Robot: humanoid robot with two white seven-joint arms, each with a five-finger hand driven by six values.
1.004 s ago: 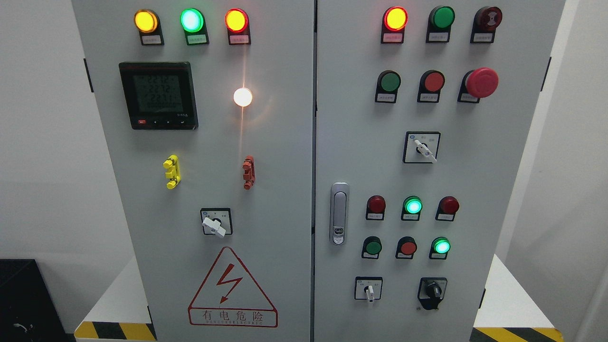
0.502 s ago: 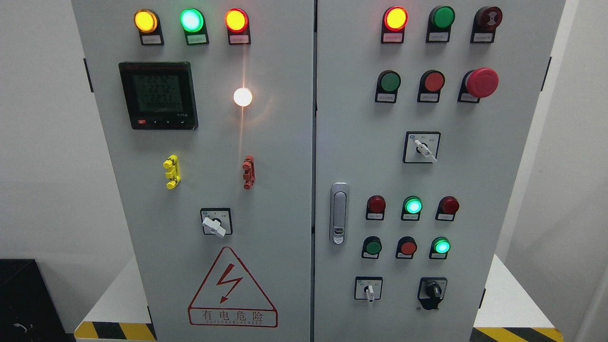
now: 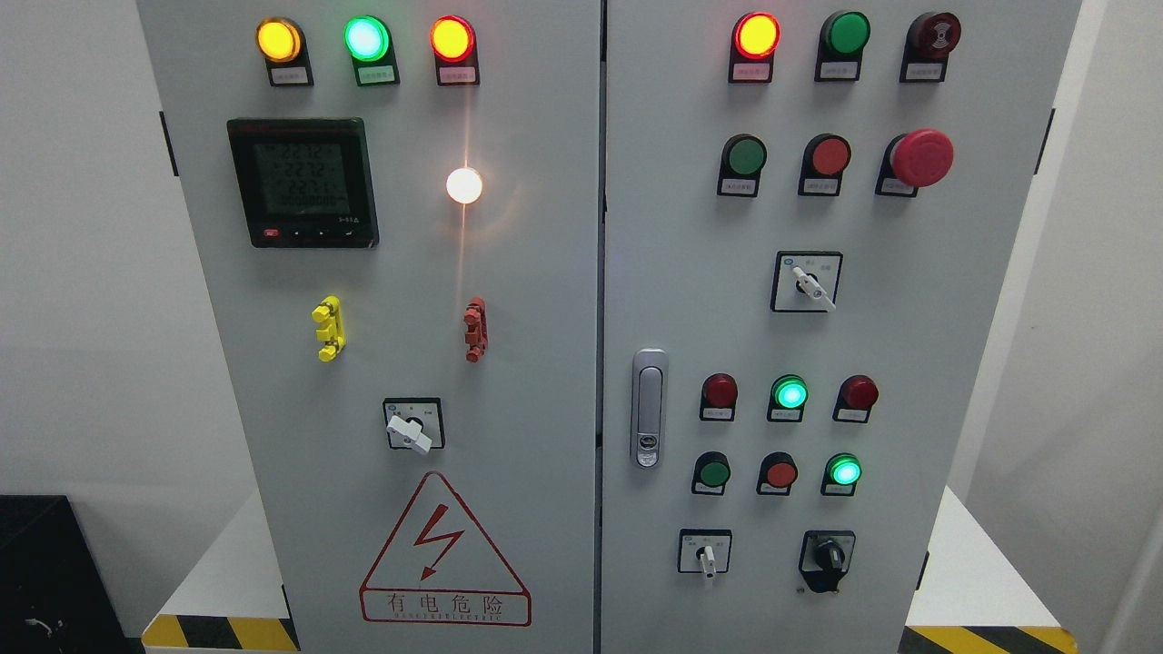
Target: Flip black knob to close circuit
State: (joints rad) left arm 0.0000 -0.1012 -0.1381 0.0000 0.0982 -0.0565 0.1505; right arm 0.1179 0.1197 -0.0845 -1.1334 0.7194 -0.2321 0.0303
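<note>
While neither of the robot's hands is showing anywhere in the head view, so that the state of the fingers cannot be told, the black knob [image 3: 828, 551] is sitting at the lower right of the right door [image 3: 954, 363] of the grey cabinet, its grip standing roughly upright on a black plate. Just to its left a small white selector switch [image 3: 705, 554] is pointing downward. Above them two rows of round lamps are showing: a green lamp [image 3: 790, 393] is glowing between two dark red ones, and another green lamp [image 3: 845, 470] is glowing at the right end of the lower row. Higher up a white lever switch [image 3: 809, 283] is tilting down to the right, and a large red mushroom button [image 3: 920, 157] is standing out near the top right. A silver door handle [image 3: 648, 409] is sitting at the door's left edge. On the left door [image 3: 545, 363] a digital meter [image 3: 303, 182] is displaying figures, a white light [image 3: 464, 185] is shining brightly, and a red-outlined warning triangle [image 3: 444, 554] is sitting at the bottom.
</note>
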